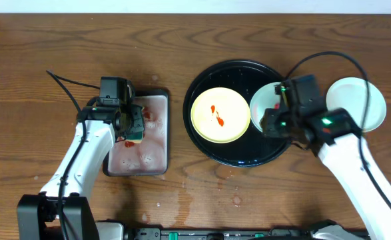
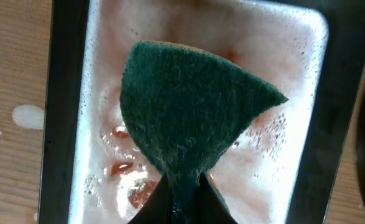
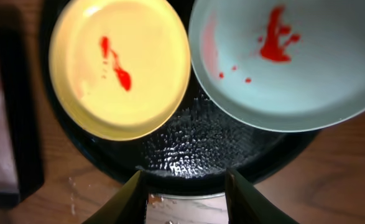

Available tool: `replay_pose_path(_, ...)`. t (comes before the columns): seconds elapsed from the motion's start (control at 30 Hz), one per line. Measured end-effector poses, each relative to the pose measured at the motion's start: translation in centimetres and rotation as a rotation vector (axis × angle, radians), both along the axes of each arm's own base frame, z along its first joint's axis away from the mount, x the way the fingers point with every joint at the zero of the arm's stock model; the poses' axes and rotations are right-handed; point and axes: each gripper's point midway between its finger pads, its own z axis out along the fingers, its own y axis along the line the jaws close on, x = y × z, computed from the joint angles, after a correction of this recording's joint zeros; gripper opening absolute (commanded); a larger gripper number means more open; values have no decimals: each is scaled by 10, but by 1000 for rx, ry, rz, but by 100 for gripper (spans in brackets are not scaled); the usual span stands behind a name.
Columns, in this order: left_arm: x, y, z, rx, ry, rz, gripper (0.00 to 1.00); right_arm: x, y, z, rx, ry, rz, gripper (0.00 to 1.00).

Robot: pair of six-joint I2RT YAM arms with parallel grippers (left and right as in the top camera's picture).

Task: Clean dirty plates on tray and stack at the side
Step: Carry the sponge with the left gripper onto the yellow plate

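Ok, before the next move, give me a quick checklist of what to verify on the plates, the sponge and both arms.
1. The left jaws grip the sponge: ok, held over the soapy small tray.
2. The right jaws open and empty: ok, above the black tray near its edge.
3. The yellow plate clean: not ok, red smear.
4. The mint plate on the black tray clean: not ok, red smear.
5. The side plate off the black tray: ok, looks clean from overhead.

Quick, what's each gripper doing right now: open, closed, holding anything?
Left gripper: closed on the green sponge.
Right gripper: open, holding nothing.
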Motion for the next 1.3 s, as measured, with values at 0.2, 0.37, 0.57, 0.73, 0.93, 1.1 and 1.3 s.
replay_pose_path(0.2, 3, 0, 1, -3, -12, 6, 7, 13, 22, -40, 18, 91, -48, 53)
replay_pose_path(0.37, 3, 0, 1, -3, -12, 6, 7, 24, 31, -72, 19, 143, -77, 70)
replay_pose_path(0.57, 4, 0, 2, -4, -17, 8, 7, 51, 43, -98, 46, 110, -87, 66)
replay_pose_path(0.73, 6, 0, 9, -6, -45, 8, 7, 51, 46, -106, 66, 138, -127, 57)
replay_pose_path(0.93, 12, -3, 32, -24, -132, 2, 7, 43, 44, -109, 81, 189, -209, 50)
replay_pose_path(1.1, 17, -22, 47, -68, -192, -50, 7, 36, 42, -121, 63, 240, -238, 49)
replay_pose_path(1.3, 20, -95, 60, -142, -267, -249, 7, 33, 40, -135, 43, 273, -262, 45)
